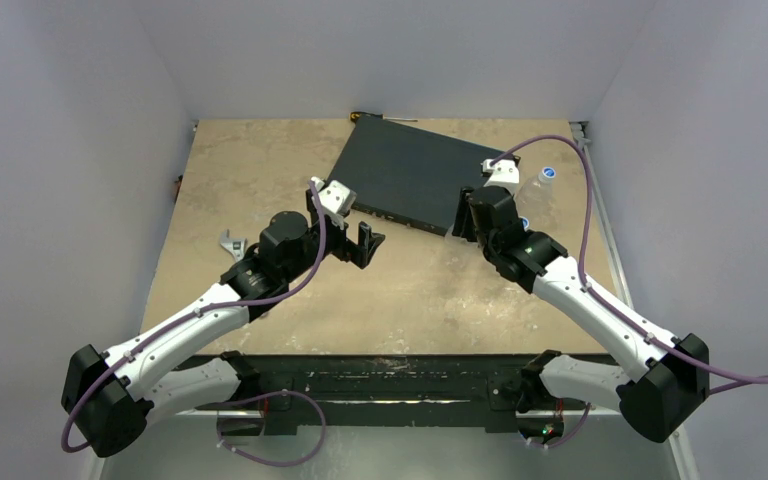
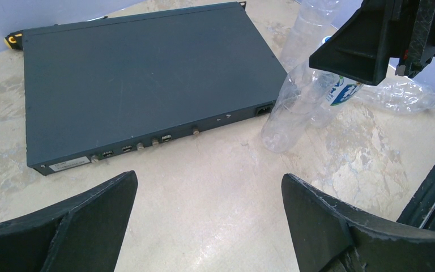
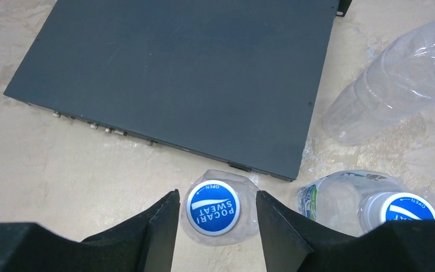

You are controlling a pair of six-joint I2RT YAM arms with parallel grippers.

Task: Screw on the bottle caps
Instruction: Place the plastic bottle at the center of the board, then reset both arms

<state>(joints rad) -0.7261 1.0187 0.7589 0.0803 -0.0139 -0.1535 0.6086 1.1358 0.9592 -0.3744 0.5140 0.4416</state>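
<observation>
The bottle caps (image 3: 210,208) are blue with a white swoosh and white lettering. The bottles (image 2: 294,107) are clear, and one carries a blue and white label (image 2: 344,90). The flat box (image 1: 405,175) is dark slate. The desk (image 1: 260,180) is mottled beige. The left claw (image 2: 208,177) and right claw (image 3: 216,195) are black.

**Two white-and-black arms, purple-cabled**

The left arm (image 1: 185,325) and right arm (image 1: 600,305) share white link shells and bulky black shoulder housings (image 1: 105,405) at 7 and 5 o'clock in the overhead view. A purple cable (image 1: 586,215) loops along each. The left gripper (image 2: 209,221) and right gripper (image 3: 218,215) have matt black wedge-shaped fingers (image 2: 90,221) with scuffed edges
</observation>
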